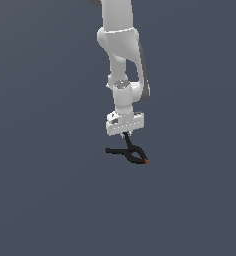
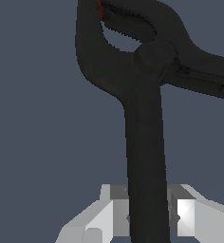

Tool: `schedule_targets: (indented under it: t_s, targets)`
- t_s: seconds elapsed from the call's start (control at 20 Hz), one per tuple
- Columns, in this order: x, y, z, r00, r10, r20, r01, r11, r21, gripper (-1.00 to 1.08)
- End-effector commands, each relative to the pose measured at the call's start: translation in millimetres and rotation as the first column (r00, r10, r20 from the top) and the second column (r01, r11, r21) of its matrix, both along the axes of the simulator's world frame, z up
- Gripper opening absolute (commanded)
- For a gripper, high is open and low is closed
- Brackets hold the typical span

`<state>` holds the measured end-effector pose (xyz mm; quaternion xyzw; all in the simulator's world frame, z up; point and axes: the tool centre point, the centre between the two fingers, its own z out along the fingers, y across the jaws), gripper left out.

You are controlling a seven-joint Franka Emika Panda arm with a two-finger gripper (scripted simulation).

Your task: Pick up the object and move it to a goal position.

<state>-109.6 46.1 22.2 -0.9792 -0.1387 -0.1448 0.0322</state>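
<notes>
The black spring clamp (image 1: 131, 154) hangs just under my gripper (image 1: 125, 134) in the exterior view, with its small red-orange tip (image 1: 146, 161) toward that view's right. One handle sticks out toward the exterior view's left and the other rises between my fingers. In the wrist view the clamp (image 2: 143, 123) fills the frame. Its long handle runs between the two fingers (image 2: 116, 216), which press against it on both sides. My gripper (image 2: 149, 217) is shut on that handle. The looped body and red tip (image 2: 100, 9) lie at the far end.
A plain dark grey-blue surface (image 1: 50, 190) surrounds the arm on all sides. No other objects or edges show in either view.
</notes>
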Motion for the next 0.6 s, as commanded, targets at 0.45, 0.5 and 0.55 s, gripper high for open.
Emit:
schedule_targets:
  t_s: [0.45,0.5,0.55]
  targets:
    - [0.4,-1.0,0.1,1.000,0.000,0.001,0.000,1.000,0.000,-1.00]
    - [0.8,-2.0,0.3,1.000,0.000,0.001,0.000,1.000,0.000,-1.00]
    - [1.3,-3.4,0.4,1.000,0.000,0.001,0.000,1.000,0.000,-1.00]
